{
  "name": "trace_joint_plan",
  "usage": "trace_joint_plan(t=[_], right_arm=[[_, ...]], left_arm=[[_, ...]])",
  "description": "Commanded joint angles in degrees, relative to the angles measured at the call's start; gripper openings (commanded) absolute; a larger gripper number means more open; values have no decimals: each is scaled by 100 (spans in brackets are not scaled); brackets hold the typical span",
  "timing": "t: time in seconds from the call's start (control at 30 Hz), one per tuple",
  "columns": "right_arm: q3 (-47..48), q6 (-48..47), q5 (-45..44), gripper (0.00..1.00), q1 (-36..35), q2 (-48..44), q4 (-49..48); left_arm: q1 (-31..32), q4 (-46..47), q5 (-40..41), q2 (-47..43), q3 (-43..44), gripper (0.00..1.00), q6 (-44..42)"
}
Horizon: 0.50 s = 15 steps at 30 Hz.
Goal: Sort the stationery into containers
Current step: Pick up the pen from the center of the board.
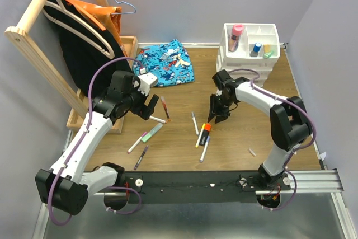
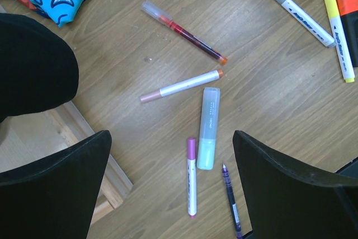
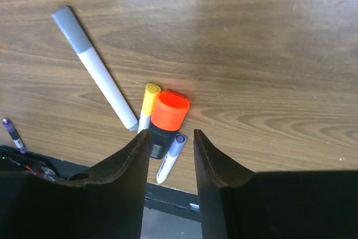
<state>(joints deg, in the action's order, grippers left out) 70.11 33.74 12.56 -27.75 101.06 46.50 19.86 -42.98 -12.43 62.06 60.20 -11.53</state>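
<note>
Top view: left fingers (image 1: 145,108) hang over the counter (image 1: 246,132) by the left-side cluster of red pen (image 1: 165,109), white pen (image 1: 158,119), mint highlighter (image 1: 152,132), pink-capped marker (image 1: 136,144) and dark pen (image 1: 141,157). Right fingers (image 1: 217,117) sit just above the orange-capped marker (image 1: 207,129). The yellow highlighter (image 1: 200,136) lies against it, the grey-capped marker (image 1: 194,122) is toward the left arm, and the blue-capped pen (image 1: 205,150) is nearer the bases. White organiser (image 1: 267,66) is in the far right corner, with the pink glitter tube (image 1: 236,37) and small jar (image 1: 256,48) upright in its top compartments. Blue cloth (image 1: 165,62) is at far centre.

Left wrist: fingers spread wide, gripping nothing. The mint highlighter and pink-capped marker lie side by side in the gap, with the dark pen next to them. The red pen and white pen are farther out, one end of each close together.

Right wrist: fingers only a narrow gap apart, still short of the orange-capped marker. The blue-capped pen's cap is visible through the gap. Neither finger touches. All pens lie flat on the counter.
</note>
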Motion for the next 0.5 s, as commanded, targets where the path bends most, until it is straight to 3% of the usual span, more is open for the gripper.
trace_joint_plan(t=[0.0, 0.47], right_arm=[[-243, 248, 9, 44, -46, 177, 53], [-6, 300, 318, 45, -363, 827, -115]], left_arm=[[-70, 114, 109, 43, 88, 99, 98], [-87, 229, 56, 69, -35, 99, 168]])
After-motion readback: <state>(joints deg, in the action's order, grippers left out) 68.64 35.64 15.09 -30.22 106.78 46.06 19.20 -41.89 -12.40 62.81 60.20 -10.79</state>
